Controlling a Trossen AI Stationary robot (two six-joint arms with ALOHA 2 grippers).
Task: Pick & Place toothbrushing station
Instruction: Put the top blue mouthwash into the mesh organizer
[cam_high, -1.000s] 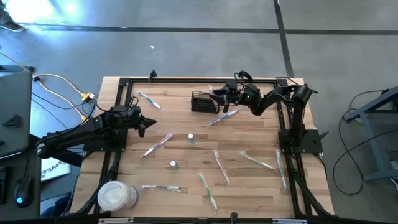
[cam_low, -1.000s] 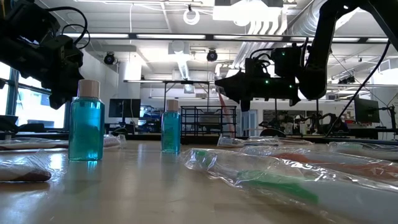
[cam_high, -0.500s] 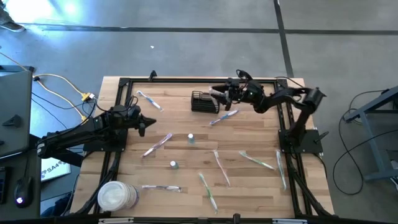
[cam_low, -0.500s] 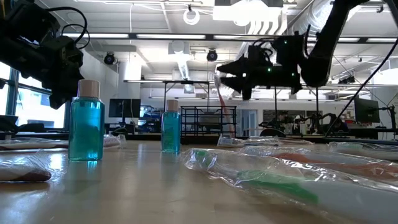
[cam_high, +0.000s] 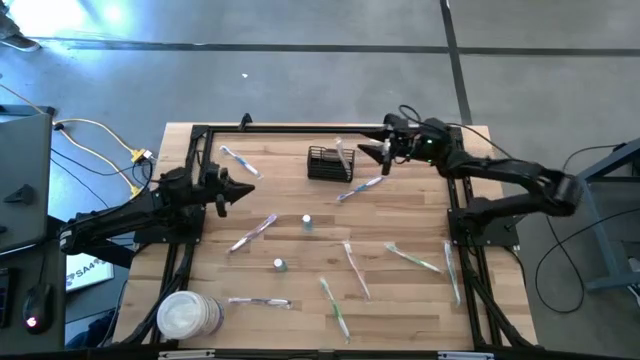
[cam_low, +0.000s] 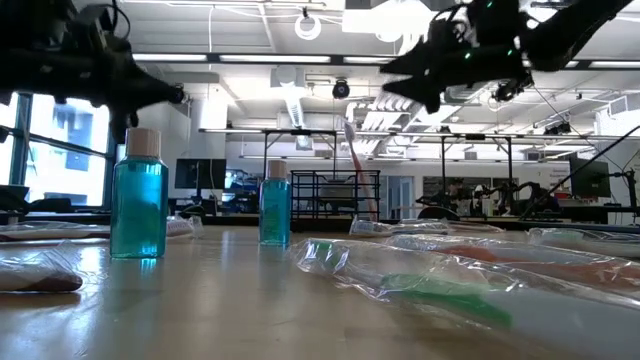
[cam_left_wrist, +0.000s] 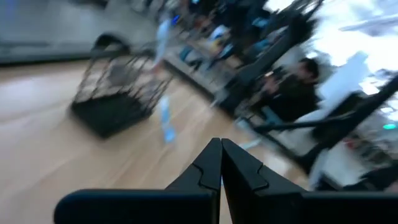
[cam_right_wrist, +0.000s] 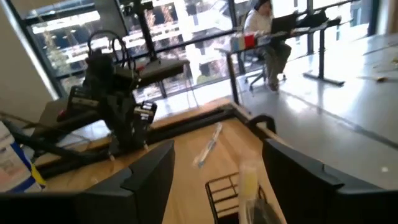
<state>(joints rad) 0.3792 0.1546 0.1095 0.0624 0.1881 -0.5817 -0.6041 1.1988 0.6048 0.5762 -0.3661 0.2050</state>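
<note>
A: What had moved since a second earlier?

B: The right gripper (cam_high: 378, 152) had pulled back from over the toothbrushing station (cam_high: 326, 163) toward the table's (cam_high: 400, 300) far right, and rose higher. The wrapped toothbrush (cam_high: 341, 158) it had carried stood upright in the basket, at the far middle of the table.

A: So how far along was it?

B: One brush looked placed. Several wrapped toothbrushes (cam_high: 354, 268) and two small bottles (cam_high: 308, 222) lay scattered on the near side, so I judged most of the job was left.

A: And the fingers?

B: The right fingers (cam_right_wrist: 149, 180) were spread wide and held nothing. The left gripper (cam_high: 240, 186) was rising at the left edge, fingers (cam_left_wrist: 211, 167) pressed together, empty.
</note>
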